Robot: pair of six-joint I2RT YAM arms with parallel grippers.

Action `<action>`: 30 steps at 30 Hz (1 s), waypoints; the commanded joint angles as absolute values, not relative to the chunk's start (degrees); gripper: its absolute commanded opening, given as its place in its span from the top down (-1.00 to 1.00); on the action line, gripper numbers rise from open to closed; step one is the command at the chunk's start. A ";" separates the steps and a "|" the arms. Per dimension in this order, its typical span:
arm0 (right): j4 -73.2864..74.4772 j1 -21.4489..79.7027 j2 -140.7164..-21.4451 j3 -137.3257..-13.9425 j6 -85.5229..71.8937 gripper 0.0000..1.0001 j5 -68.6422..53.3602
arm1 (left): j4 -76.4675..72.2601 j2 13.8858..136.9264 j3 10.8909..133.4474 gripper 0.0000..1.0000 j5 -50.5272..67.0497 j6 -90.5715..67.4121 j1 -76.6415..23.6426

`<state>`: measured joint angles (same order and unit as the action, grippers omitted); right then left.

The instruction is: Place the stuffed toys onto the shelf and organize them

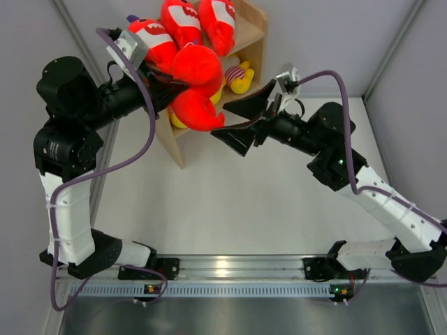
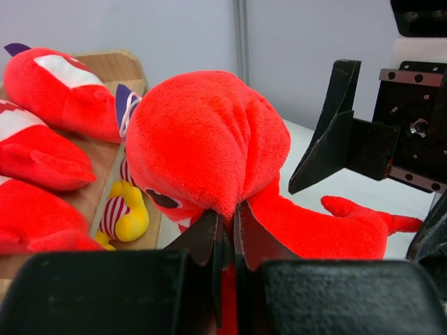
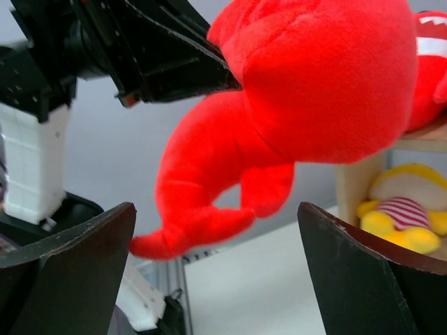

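A white table (image 1: 230, 202) meets grey walls (image 1: 335, 28).

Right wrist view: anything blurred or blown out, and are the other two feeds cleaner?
Right wrist: the red shark plush is heavily saturated and shows little texture; the fingers at the lower corners are dark and soft. Left wrist: plush fur sharp, the left gripper blurred at its near body. Top external: glare on the metal rail, otherwise even light, soft shadows.
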<state>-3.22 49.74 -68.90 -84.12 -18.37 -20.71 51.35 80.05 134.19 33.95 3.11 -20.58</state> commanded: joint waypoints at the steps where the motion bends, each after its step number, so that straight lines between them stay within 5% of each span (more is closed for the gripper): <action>1: -16.85 49.22 -71.80 -87.63 -35.82 -0.99 -24.69 | 47.11 80.68 135.79 1.00 30.15 4.48 -20.74; 18: -25.57 50.54 -80.59 -89.91 -44.82 -0.98 -16.44 | 43.24 81.91 137.20 1.00 29.88 0.53 -20.74; 21: -25.93 50.54 -80.68 -90.44 -45.44 -0.57 -15.30 | 43.33 82.00 137.20 1.00 29.09 0.70 -20.66; 24: -22.78 50.36 -82.00 -94.12 -44.22 0.15 -17.30 | 43.07 82.35 137.20 1.00 29.00 0.35 -20.65; 25: -22.50 50.27 -82.09 -95.35 -43.95 0.61 -17.92 | 43.07 82.35 137.28 1.00 29.09 0.35 -20.74; 27: -18.58 49.49 -82.09 -96.67 -42.38 1.00 -17.76 | 43.07 82.53 137.20 1.00 29.18 0.44 -20.74; 28: -16.28 49.05 -82.00 -97.81 -41.23 1.00 -17.32 | 43.07 82.44 137.11 0.89 29.18 0.53 -20.74; 30: -7.01 47.20 -82.70 -102.98 -34.16 1.00 -16.70 | 43.15 82.18 136.94 0.04 29.18 0.70 -20.66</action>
